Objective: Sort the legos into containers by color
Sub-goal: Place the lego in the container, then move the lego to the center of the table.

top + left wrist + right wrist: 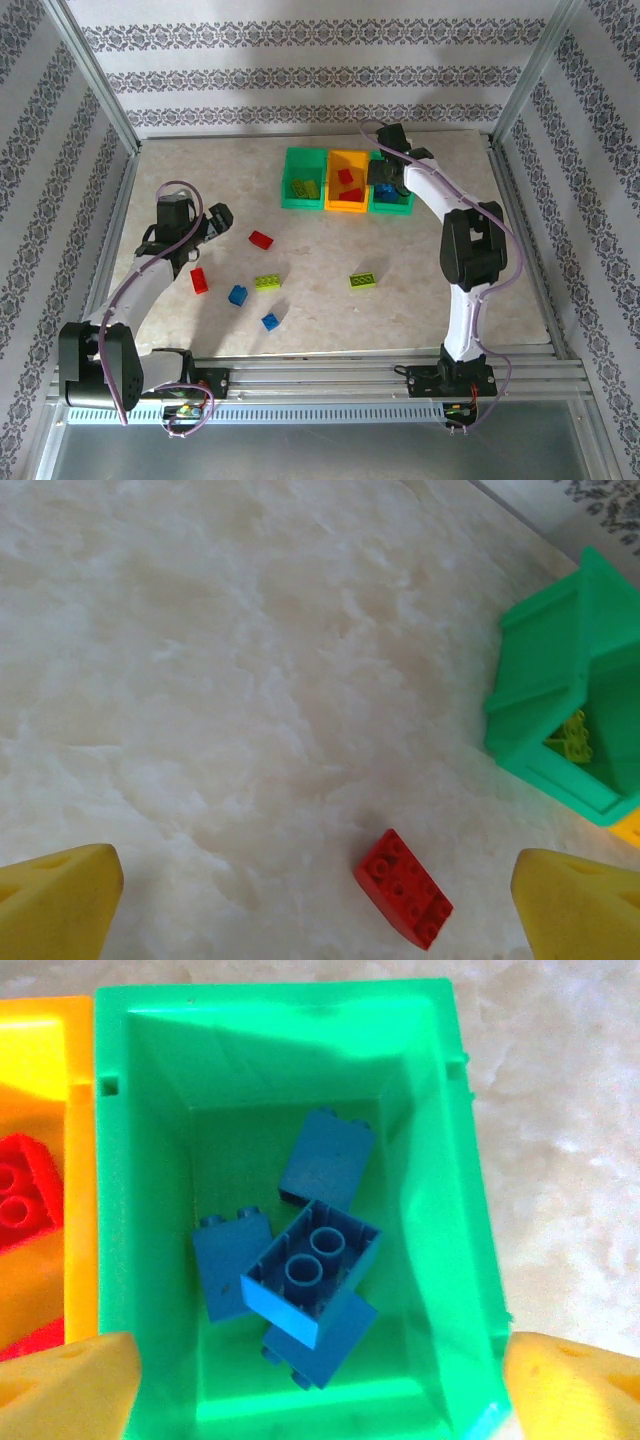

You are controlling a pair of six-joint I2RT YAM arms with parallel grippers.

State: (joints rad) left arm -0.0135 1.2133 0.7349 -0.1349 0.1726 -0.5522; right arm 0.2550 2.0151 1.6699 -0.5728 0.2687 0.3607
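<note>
Three containers stand in a row at the back: a green bin (303,178) with lime legos, an orange-yellow bin (347,181) with red ones, and a green bin (392,195) under my right gripper (385,180). In the right wrist view, my right gripper (315,1390) hangs open over that bin (440,1160), where several blue bricks lie and the top one (312,1275) is upside down. My left gripper (215,222) is open above the table. A loose red brick (403,887) lies flat between its yellow pads (55,900), nearer the right one.
More loose legos lie mid-table: a red one (200,280), two blue ones (238,295) (270,321), and two lime ones (267,282) (363,281). The left green bin (545,690) stands ahead and to the right of my left gripper. Metal frame rails border the table.
</note>
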